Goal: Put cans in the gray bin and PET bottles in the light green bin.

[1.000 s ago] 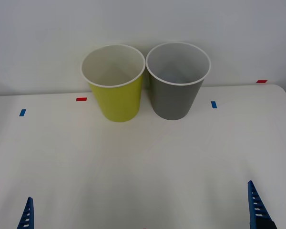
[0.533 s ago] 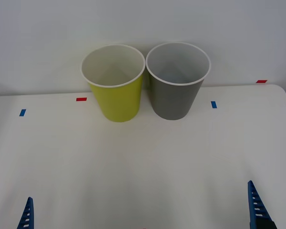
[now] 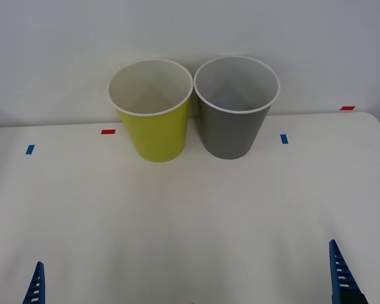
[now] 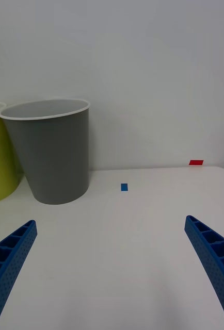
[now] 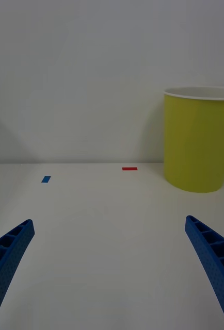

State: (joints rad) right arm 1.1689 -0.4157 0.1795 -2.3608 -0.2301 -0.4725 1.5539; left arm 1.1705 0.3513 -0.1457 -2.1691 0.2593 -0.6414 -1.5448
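Note:
The light green bin and the gray bin stand side by side, touching, at the back of the white table against the wall. What I see of both insides is bare. The cans and PET bottles are out of view. My left gripper is open low over the table's near left, with the light green bin ahead of it. My right gripper is open at the near right, facing the gray bin. One blue finger of each, left and right, shows at the front view's bottom edge.
Small tape marks lie on the table: blue and red on the left, blue on the right; another red one is on the wall at the right. A white wall rises right behind the bins.

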